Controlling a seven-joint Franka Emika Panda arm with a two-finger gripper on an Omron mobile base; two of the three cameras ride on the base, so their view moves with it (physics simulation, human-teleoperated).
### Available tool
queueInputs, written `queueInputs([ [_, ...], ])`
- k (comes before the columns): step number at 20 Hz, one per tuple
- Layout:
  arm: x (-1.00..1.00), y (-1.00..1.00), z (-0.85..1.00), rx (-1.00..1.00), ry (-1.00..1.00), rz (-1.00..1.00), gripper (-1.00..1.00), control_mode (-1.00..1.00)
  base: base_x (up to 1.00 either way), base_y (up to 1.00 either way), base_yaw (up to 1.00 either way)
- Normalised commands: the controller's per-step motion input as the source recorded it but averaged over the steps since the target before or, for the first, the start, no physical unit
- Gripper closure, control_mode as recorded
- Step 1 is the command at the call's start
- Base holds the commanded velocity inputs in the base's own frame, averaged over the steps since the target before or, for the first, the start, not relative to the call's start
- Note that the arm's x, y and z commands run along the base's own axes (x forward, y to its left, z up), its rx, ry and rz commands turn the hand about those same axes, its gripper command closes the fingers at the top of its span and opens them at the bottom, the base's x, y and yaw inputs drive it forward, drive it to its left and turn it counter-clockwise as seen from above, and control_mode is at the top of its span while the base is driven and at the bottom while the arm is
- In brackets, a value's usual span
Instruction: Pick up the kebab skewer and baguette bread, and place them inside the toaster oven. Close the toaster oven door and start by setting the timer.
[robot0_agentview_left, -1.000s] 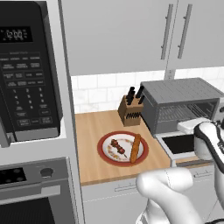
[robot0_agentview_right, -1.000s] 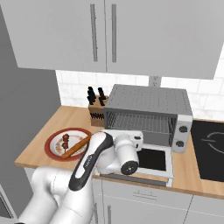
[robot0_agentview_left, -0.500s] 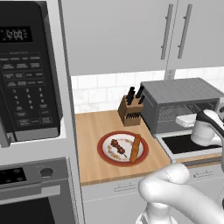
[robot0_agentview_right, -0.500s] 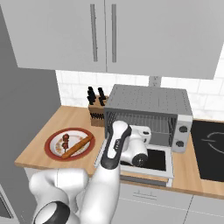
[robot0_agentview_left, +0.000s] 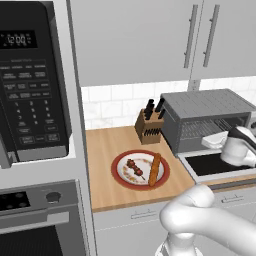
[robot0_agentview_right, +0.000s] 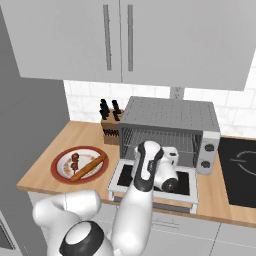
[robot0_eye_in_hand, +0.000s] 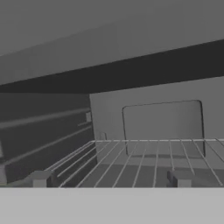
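Right now the kebab skewer (robot0_agentview_left: 134, 168) and baguette bread (robot0_agentview_left: 155, 169) lie on the red-rimmed plate (robot0_agentview_left: 119, 175), left of the toaster oven (robot0_agentview_right: 169, 131). My hand (robot0_eye_in_hand: 110, 180) sits released and empty at the oven's mouth, above its dropped door (robot0_agentview_right: 153, 184). I judge picking hasn't begun; next I keep working at the oven's mouth.
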Motion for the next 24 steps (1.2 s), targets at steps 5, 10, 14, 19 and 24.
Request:
queueInputs([
  [5, 0.28, -0.11, 0.00, -0.04, 0.00, 0.06, -1.00, -1.00, 0.00, 0.00, 0.00],
  [10, 0.24, 0.00, 0.00, -0.06, -0.01, 0.00, -1.00, -1.00, 0.00, 0.00, 0.00],
  [14, 0.35, 0.05, -0.39, -0.08, 0.00, 0.00, -1.00, -1.00, 0.00, 0.00, 0.00],
  [19, 0.56, 0.04, -0.29, 0.00, 0.06, 0.00, -1.00, -1.00, 0.00, 0.00, 0.00],
  [24, 0.26, 0.00, -0.37, 0.00, 0.06, 0.00, -1.00, -1.00, 0.00, 0.00, 0.00],
])
